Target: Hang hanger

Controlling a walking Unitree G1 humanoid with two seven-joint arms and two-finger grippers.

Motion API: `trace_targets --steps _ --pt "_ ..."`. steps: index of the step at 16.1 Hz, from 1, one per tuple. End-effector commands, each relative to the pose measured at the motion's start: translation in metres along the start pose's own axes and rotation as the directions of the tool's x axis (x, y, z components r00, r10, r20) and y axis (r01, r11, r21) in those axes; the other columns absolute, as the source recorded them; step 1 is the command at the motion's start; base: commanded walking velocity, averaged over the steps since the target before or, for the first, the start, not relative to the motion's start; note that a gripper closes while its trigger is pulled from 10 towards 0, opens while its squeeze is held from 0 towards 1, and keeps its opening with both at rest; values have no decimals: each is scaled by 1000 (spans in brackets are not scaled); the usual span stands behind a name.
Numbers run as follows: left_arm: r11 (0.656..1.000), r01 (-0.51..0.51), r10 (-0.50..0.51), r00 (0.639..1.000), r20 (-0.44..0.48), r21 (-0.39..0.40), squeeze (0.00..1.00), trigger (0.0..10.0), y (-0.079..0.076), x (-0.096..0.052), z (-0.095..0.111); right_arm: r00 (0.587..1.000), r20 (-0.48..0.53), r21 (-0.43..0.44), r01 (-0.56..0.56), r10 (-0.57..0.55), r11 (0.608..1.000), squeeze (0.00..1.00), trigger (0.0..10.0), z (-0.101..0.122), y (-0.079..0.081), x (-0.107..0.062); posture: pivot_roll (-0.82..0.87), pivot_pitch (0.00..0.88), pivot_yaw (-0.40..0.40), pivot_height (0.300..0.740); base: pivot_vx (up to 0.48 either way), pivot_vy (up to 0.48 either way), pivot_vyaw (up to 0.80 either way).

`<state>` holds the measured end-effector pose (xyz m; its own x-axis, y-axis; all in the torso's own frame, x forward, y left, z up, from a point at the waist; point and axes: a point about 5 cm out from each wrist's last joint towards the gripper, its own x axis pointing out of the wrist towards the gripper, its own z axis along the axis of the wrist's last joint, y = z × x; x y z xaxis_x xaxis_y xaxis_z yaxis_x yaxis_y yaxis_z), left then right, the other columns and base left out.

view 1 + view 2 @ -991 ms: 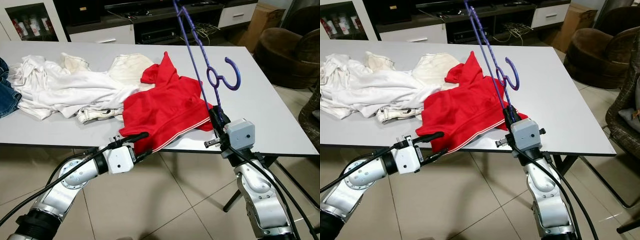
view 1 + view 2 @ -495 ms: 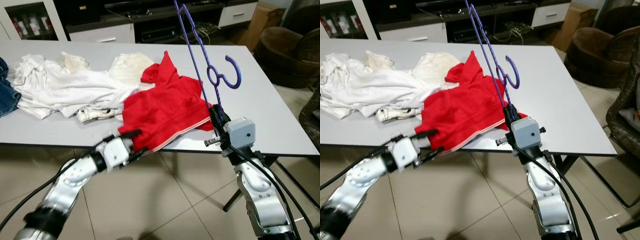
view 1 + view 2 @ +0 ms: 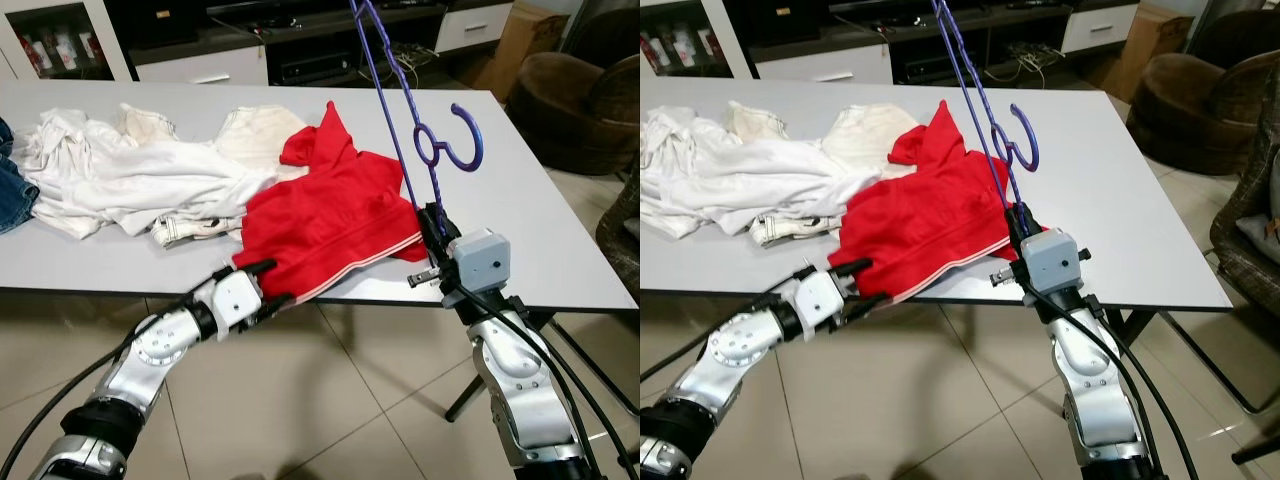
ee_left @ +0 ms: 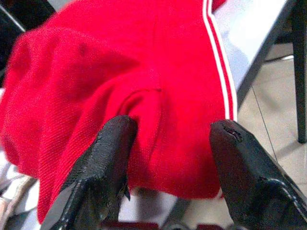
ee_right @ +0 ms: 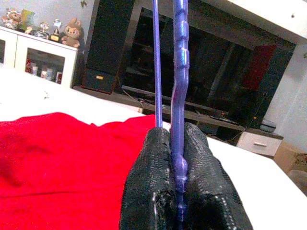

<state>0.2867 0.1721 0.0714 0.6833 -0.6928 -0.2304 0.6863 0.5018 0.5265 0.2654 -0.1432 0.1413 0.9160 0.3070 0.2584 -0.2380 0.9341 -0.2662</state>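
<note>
Grey bench (image 3: 560, 240) seen from above its near edge. At far left lies a fold of blue denim (image 3: 12, 190), followed by a heap of white clothes (image 3: 130, 180) and a cream garment (image 3: 262, 130) spread toward the middle. The left gripper (image 3: 268, 283) reaches in from below the near edge, its fingers (image 4: 105, 163) spread apart on either side of the hem of the red shirt (image 3: 330, 215); in the left wrist view the red cloth bulges between the two tips, and a white-striped trim runs along its edge where it hangs over the bench rim. The red shirt lies crumpled at mid-bench, one corner standing up in a peak, its left side touching the white clothes. To its right, the right gripper (image 3: 436, 222) rises at the near edge, its fingers (image 5: 151, 191) closed tight on the lower end of the purple hanger (image 3: 400, 130). The hanger stands steeply tilted, its long bars running up past the top of the frame, and its hook (image 3: 462, 140) curls out to the right above the bare bench surface. A brown armchair (image 3: 575, 100) stands on the tiled floor beyond the bench's right end.
</note>
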Motion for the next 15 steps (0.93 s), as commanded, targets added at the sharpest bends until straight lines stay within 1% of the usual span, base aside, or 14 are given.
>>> trace_targets --steps 1,2,3,4,5,6,7,8,9,12,15 --pt "999 29 -29 1000 -10 46 0 10000 2 4 2 1000 -1 -3 17 -17 1000 0 10000 0 -3 0 61 0 14 740 0 0 0" --pt "998 40 -39 999 -16 58 0 10000 2 5 2 1000 -1 -4 17 -17 1000 0 10000 0 -3 0 61 0 14 740 0 0 0" --pt "996 58 -56 998 -31 69 0 8510 1 6 1 1000 -1 -4 18 -18 1000 0 10000 0 -3 0 60 0 15 740 0 0 0" --pt "995 67 -64 997 -40 71 0 3137 0 7 -1 1000 -1 -5 18 -18 1000 0 10000 0 -3 1 58 0 16 740 0 0 0" --pt "995 72 -69 997 -45 72 0 3137 -1 8 -1 1000 -1 -5 19 -19 1000 0 10000 0 -3 1 58 0 16 740 0 0 0" --pt "994 90 -85 994 -65 68 0 0 -3 10 -4 1000 0 -8 24 -24 1000 0 10000 1 -5 1 55 0 18 740 0 0 0" --pt "994 97 -93 992 -82 51 0 0 -4 11 -7 1000 1 -9 29 -29 1000 0 10000 1 -7 1 53 0 19 740 0 0 0" --pt "995 95 -95 992 -85 -9 0 0 -6 13 -8 1000 2 -11 31 -31 999 0 10000 1 -8 1 53 0 19 740 0 0 0" --pt "995 92 -94 992 -82 -26 0 0 -6 14 -8 999 2 -12 32 -32 999 0 10000 1 -8 1 53 0 19 740 0 0 0" --pt "998 66 -68 994 -84 -16 0 0 -4 17 -7 999 4 -15 38 -38 999 0 10000 2 -11 2 49 0 16 740 0 0 0" --pt "1000 24 -24 999 -31 -19 0 0 6 23 3 999 2 -17 39 -39 999 0 10000 2 -15 3 50 0 14 740 0 0 0"
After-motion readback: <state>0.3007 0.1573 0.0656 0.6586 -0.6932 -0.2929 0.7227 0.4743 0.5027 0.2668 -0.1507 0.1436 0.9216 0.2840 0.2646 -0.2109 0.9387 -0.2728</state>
